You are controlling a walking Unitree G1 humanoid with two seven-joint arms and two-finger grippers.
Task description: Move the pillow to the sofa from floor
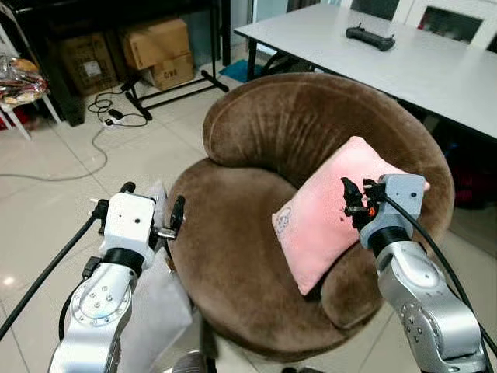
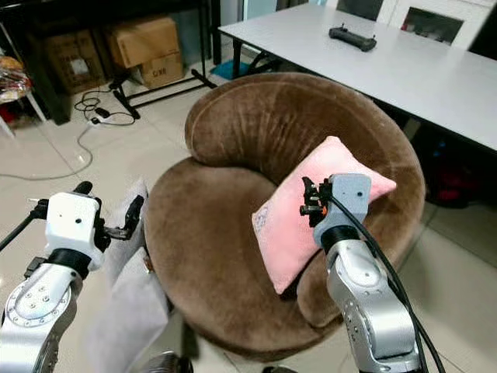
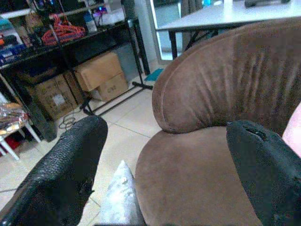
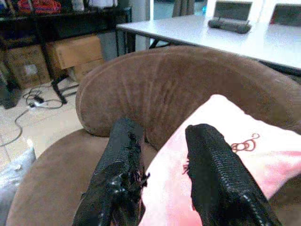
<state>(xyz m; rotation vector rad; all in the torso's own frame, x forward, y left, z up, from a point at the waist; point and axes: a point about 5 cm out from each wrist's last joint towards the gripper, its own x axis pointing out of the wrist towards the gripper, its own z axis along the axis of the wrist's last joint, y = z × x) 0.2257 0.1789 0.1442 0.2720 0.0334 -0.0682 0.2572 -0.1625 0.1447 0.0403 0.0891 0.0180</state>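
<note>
A pink pillow (image 1: 330,214) leans against the right side of the round brown sofa chair (image 1: 233,256), its top corner against the backrest below the rim. My right gripper (image 1: 353,203) hovers just in front of the pillow's upper face; its fingers (image 4: 120,179) are slightly apart with nothing between them, so it is open. My left gripper (image 1: 151,200) stands wide open at the chair's left edge, holding nothing, its fingers (image 3: 61,179) spread far apart. A grey-white pillow (image 1: 155,311) lies on the floor beside my left arm.
A white table (image 1: 419,70) with a black controller (image 1: 370,36) stands behind the chair to the right. Cardboard boxes (image 1: 159,50) sit under a black rack at the back left. Cables (image 1: 109,116) trail across the tiled floor.
</note>
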